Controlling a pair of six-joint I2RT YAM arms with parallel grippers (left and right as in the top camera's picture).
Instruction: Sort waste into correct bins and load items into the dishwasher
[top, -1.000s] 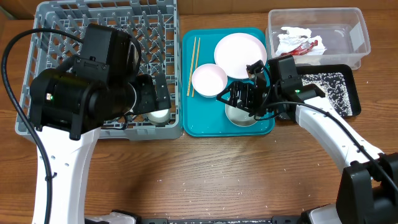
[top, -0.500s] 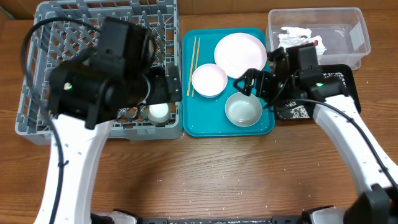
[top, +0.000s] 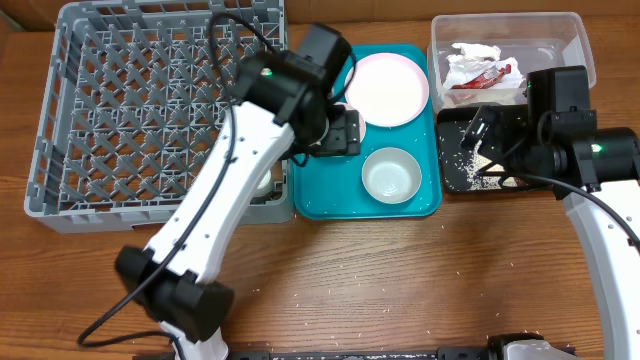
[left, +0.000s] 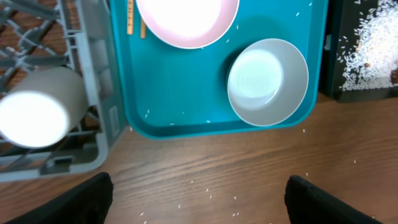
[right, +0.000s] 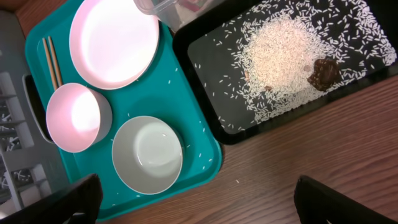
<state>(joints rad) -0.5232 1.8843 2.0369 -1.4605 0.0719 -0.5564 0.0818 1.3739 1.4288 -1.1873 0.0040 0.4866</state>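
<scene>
Waste looks sorted: the red wrapper (top: 489, 76) and tissue (top: 466, 59) lie in the clear tub (top: 578, 60) right of the teal tray (top: 325, 197), with rice (right: 280, 56) and a brown scrap (right: 323, 72) in the black tray (right: 208, 53) beside it. The cup (left: 36, 111) sits in the dish rack (top: 100, 100) left of the teal tray; the plate (top: 385, 88), a white bowl (right: 147, 154), a second bowl (right: 71, 117) and chopsticks (right: 51, 61) wait on it. The left gripper (left: 202, 200) and the right gripper (right: 199, 204) gape empty, the left newly swung from rack to tray, the right pulled back off it.
</scene>
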